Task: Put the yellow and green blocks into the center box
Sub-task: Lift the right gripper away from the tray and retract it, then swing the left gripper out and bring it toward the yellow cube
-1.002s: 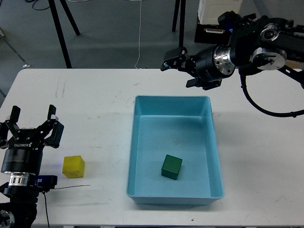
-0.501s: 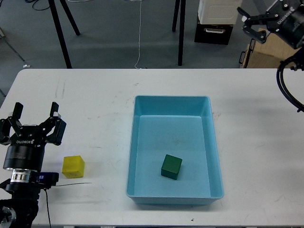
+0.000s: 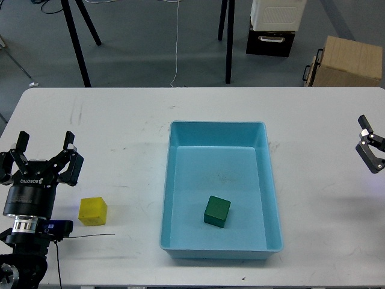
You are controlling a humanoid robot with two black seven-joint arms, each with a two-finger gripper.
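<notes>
The green block [image 3: 217,211] lies inside the blue center box [image 3: 218,124], near its front middle. The yellow block [image 3: 93,211] sits on the white table left of the box. My left gripper [image 3: 43,147] is open and empty; it stands just left of and behind the yellow block, not touching it. My right gripper [image 3: 368,141] shows only partly at the right edge, over the table well right of the box. Its two fingers stand apart with nothing between them.
A thin black cable [image 3: 90,236] sticks out from my left arm and shows just in front of the yellow block. Beyond the table's far edge stand tripod legs [image 3: 228,42], a white and black case [image 3: 277,24] and a cardboard box [image 3: 352,60].
My right arm has swung from above the box's far end up and to the right, then down to the right edge. The left gripper and both blocks have stayed put.
</notes>
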